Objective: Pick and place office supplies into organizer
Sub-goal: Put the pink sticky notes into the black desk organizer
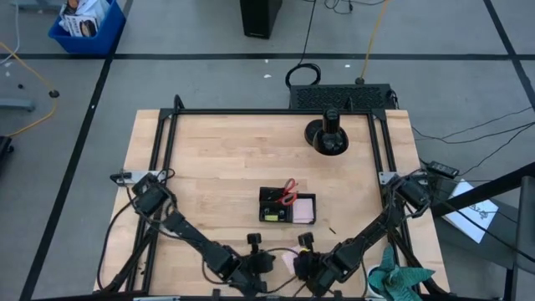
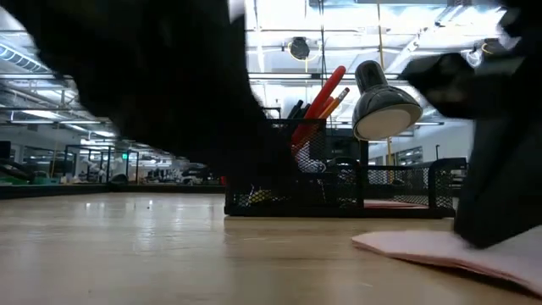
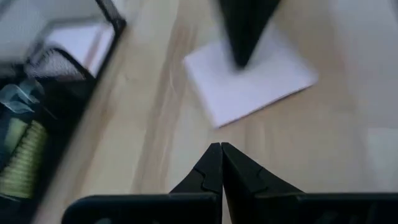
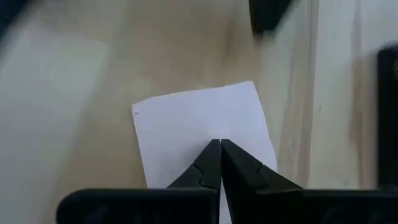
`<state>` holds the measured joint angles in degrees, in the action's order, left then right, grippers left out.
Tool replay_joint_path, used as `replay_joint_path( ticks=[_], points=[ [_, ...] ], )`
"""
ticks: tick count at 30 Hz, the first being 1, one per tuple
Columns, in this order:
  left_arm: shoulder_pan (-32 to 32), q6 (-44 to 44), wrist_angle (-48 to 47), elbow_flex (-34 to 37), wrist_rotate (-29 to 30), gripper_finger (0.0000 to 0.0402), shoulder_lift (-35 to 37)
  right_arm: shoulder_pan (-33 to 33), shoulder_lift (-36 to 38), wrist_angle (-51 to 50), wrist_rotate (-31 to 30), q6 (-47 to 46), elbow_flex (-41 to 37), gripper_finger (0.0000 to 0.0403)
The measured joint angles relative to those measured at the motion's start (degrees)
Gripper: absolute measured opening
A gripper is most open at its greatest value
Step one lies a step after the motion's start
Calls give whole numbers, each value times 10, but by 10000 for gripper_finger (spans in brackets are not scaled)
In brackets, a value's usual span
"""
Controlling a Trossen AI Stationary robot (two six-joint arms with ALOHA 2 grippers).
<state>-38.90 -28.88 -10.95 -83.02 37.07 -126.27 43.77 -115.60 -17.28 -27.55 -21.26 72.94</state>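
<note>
Pink sticky-note pad lies flat on the bench, near the organizer, under the right pincer, whose tips are pressed together, holding nothing. Likely light, thin, floppy; best taken by an edge. Square, so no long axis. Left pincer closed, empty, just beside.

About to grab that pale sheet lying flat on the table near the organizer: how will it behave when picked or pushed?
The pale sheet looks thin and flat on the table, so probably light and floppy. With an edge raised only slightly, the shut right end effector over it may just slide it across the wood.
</note>
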Motion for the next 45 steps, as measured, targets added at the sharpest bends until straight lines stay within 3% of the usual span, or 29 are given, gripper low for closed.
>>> replay_joint_path(
  ticks=[5,10,20,24,34,45],
  points=[
    [15,-11,22,0,-6,5,-28,30,6,-27,-51,47,41,3],
    [23,-14,33,0,-11,5,-28,48,7,-45,-38,72,57,19],
    [45,-10,65,0,-39,5,-30,72,4,-78,-23,25,57,163],
    [50,-4,74,0,-50,5,-30,77,-8,-120,-27,5,57,199],
    [60,-14,84,0,-80,5,-30,96,-64,-123,-134,17,60,180],
    [66,-10,123,0,-148,5,-30,94,-85,-124,-173,13,59,139]
  ],
)
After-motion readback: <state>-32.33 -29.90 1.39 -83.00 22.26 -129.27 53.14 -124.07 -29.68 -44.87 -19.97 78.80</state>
